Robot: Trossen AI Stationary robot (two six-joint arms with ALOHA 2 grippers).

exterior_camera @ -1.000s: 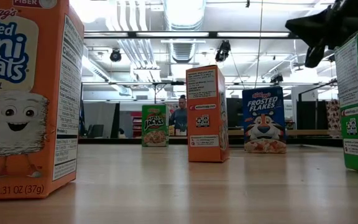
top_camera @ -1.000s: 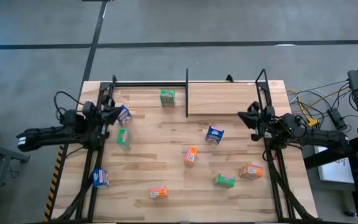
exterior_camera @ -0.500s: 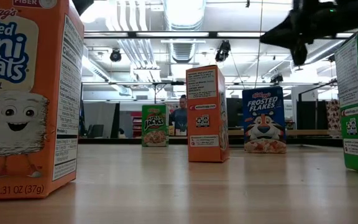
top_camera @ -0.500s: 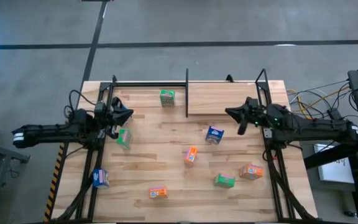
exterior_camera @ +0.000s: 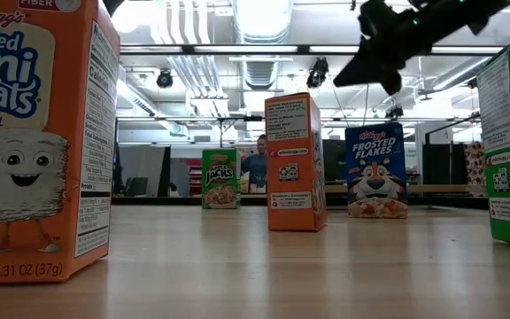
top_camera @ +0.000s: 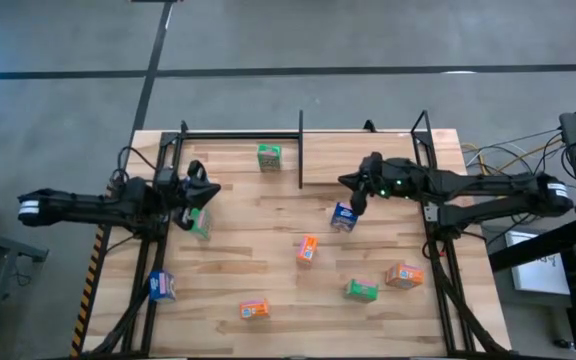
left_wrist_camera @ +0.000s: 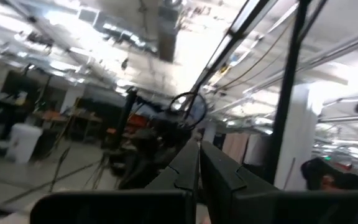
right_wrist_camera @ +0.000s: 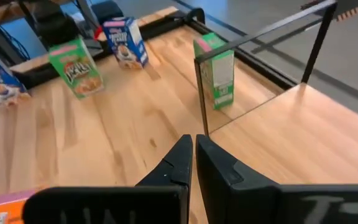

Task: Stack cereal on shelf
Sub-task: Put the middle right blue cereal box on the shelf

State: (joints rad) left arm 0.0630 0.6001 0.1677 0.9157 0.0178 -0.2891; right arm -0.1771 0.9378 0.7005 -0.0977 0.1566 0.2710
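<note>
Several small cereal boxes are scattered on the wooden tabletop: a green one [top_camera: 269, 156] by the far rail, a green one [top_camera: 200, 222] at the left, a blue one [top_camera: 345, 215], an orange one [top_camera: 307, 250], and more near the front. The shelf [top_camera: 363, 160] is a light board in a black frame with an upright divider [top_camera: 301, 150], at the far right. My right gripper [top_camera: 353, 192] is shut and hovers just beyond the blue box [exterior_camera: 376, 173]; its wrist view shows the shut fingers [right_wrist_camera: 191, 155] pointing at the divider [right_wrist_camera: 201, 93]. My left gripper [top_camera: 203, 188] is shut, above the left green box's far side.
Black arm stands run along the table's left side [top_camera: 158, 250] and right side [top_camera: 438, 260]. Near the front stand a blue box [top_camera: 161, 287], an orange box [top_camera: 254, 310], a green box [top_camera: 361, 290] and an orange box [top_camera: 404, 275]. Bare wood [top_camera: 258, 215] lies between the two grippers.
My right gripper has swung from the table's right edge toward the left, out over the table, ending by the blue box in front of the shelf. My left gripper has moved a little toward the right, over the spot where a blue box stood at the left.
</note>
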